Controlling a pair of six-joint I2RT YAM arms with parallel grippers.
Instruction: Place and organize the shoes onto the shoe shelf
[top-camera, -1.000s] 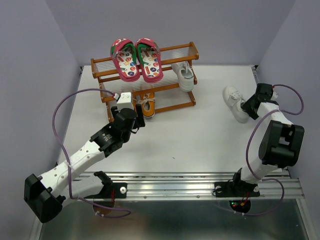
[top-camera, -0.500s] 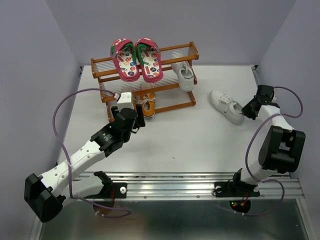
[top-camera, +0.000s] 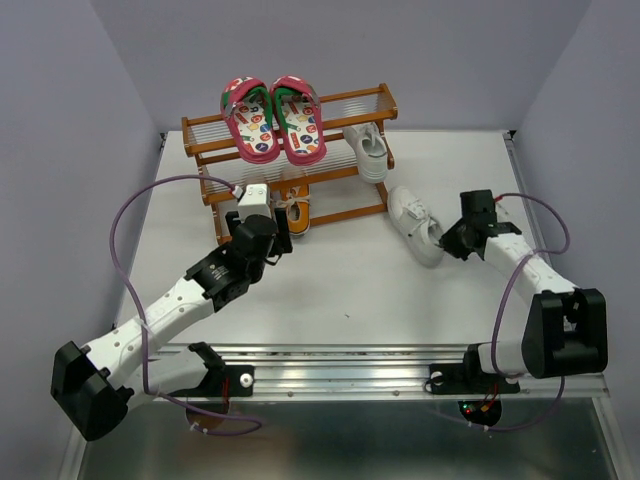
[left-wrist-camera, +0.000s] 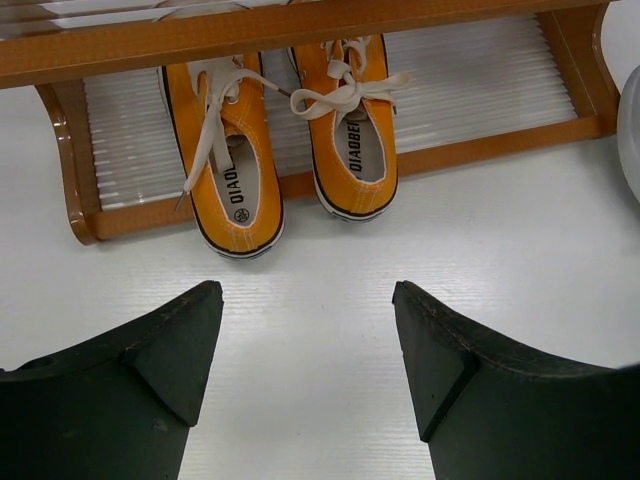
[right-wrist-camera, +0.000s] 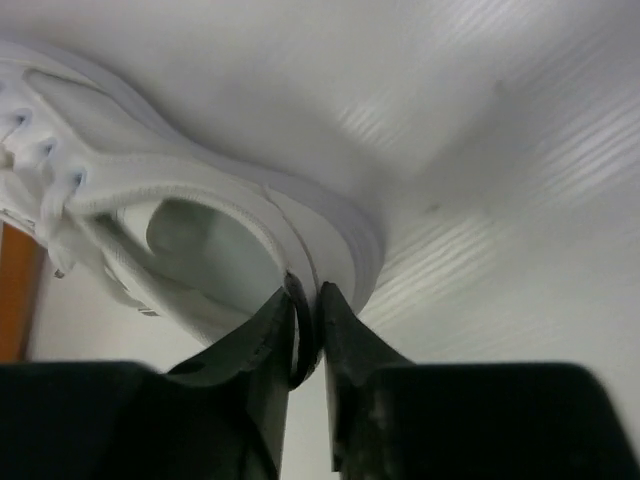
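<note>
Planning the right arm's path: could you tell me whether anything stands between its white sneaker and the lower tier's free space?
Nothing visible does. Only bare table separates the white sneaker from the shoe shelf; its lower tier is free beside the orange sneakers.

pink shoes (top-camera: 250, 122) 2; orange sneakers (left-wrist-camera: 345, 130) 2; white sneakers (top-camera: 417, 225) 2; shelf (top-camera: 345, 212) 1

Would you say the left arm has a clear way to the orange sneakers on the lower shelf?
Probably yes: the left gripper stands open facing the orange sneakers, their heels towards it, with only bare table between.
</note>
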